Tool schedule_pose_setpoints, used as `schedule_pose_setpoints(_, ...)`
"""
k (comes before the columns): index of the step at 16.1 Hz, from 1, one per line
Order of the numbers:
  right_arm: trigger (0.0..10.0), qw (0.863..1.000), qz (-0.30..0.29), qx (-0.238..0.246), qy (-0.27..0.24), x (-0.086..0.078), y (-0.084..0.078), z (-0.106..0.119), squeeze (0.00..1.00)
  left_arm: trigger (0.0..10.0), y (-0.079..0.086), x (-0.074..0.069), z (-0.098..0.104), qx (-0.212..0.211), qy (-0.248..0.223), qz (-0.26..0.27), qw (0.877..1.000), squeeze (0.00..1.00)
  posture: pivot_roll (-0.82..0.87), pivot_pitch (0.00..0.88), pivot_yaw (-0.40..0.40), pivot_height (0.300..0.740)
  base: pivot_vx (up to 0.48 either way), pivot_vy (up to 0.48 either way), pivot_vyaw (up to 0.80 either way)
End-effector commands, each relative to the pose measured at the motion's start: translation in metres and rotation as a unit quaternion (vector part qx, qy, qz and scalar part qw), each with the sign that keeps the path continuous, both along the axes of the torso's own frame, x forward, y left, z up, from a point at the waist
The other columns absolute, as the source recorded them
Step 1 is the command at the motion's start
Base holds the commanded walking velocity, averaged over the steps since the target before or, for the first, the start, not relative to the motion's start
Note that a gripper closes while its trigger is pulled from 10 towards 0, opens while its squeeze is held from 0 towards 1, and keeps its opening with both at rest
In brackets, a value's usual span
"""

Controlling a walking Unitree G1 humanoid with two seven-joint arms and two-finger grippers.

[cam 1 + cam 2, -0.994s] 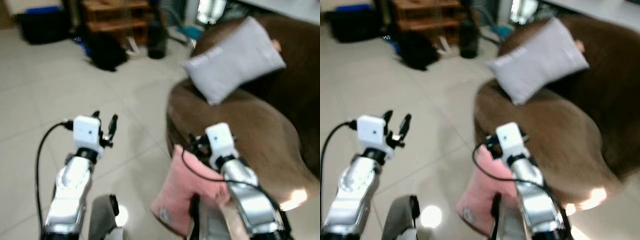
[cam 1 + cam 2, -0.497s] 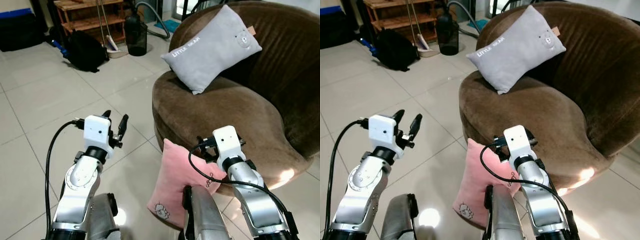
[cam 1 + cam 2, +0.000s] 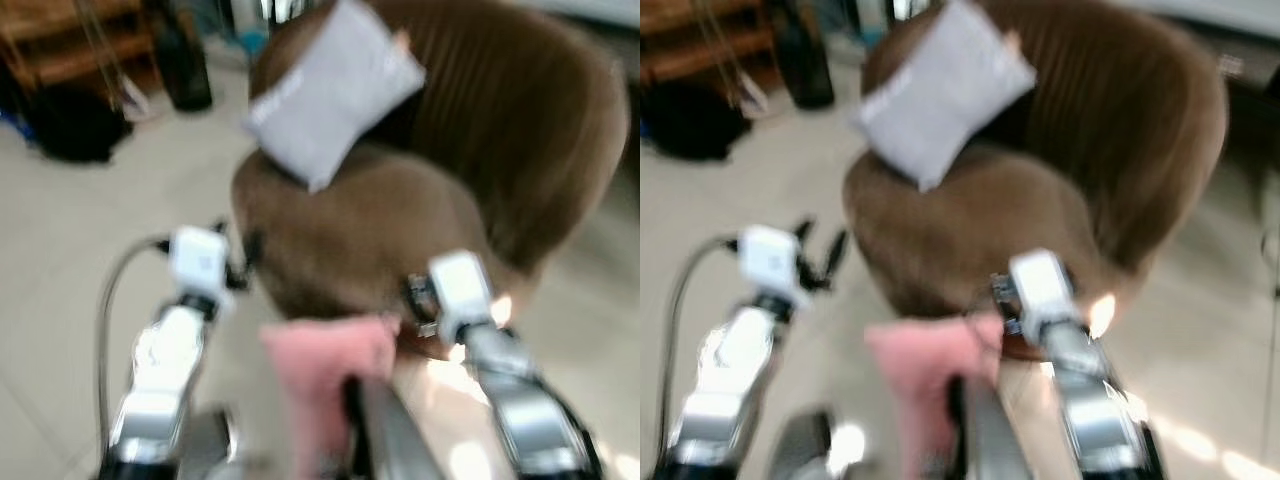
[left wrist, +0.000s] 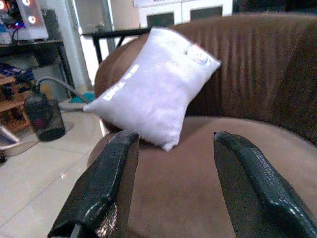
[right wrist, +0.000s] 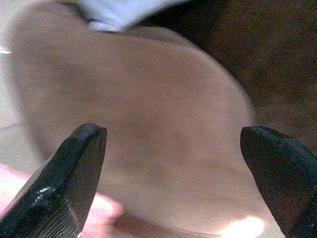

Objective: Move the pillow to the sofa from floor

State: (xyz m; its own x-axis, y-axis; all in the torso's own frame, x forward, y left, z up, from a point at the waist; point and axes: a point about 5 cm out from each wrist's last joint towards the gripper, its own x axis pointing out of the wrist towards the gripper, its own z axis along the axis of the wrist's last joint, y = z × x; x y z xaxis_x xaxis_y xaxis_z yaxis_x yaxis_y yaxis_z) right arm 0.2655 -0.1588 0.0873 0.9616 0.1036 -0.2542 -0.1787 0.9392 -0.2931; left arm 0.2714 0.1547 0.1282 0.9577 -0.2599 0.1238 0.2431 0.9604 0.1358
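Blur smears both head views, so the robot is probably on the move. On the robot's left, the left pincer (image 4: 171,188) hangs with its two black fingers (image 4: 104,183) spread apart and nothing between them; its wrist camera looks across the brown sofa (image 4: 257,84) at a grey pillow (image 4: 153,101) propped against the backrest. Lower and toward the middle of the head view, the pink pillow (image 3: 325,365) stands on the floor (image 3: 60,250) close against the front edge of the sofa, between the two arms and nearer the right one. The right pincer (image 5: 173,183) is also open and empty, aimed over the seat cushion, with a strip of the pink pillow at the corner of its wrist view by one fingertip (image 5: 74,163). The pillow therefore seems to sit just below and beside this pincer, not between its fingers. The step in hand looks like lining up for the pick. To do it well, the robot should settle until the view steadies, lower the right pincer onto the pillow's upper edge, pinch a good fold of fabric, then lift it clear of the seat rim before carrying it onto the cushion beside the grey pillow.
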Motion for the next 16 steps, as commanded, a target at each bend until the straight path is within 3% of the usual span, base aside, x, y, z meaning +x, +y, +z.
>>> schedule_pose_setpoints(1, 10.0, 1.000, 0.014, 0.012, -0.006, 0.0020, 0.0105, 0.0043, 0.00, 10.0, 0.0109, -0.0017, -0.0017, 0.006, 0.004, 0.014, 1.000, 0.00, -0.05, 0.045, -0.030, 0.530, 0.379, 0.000, -0.69)
schedule_pose_setpoints(16, 10.0, 0.997, 0.075, 0.001, -0.004, 0.0000, 0.0201, -0.0004, 0.00, 10.0, 0.0087, -0.0034, -0.0087, 0.009, 0.027, 0.000, 1.000, 0.00, -0.04, 0.044, -0.024, 0.530, 0.025, 0.000, -0.05)
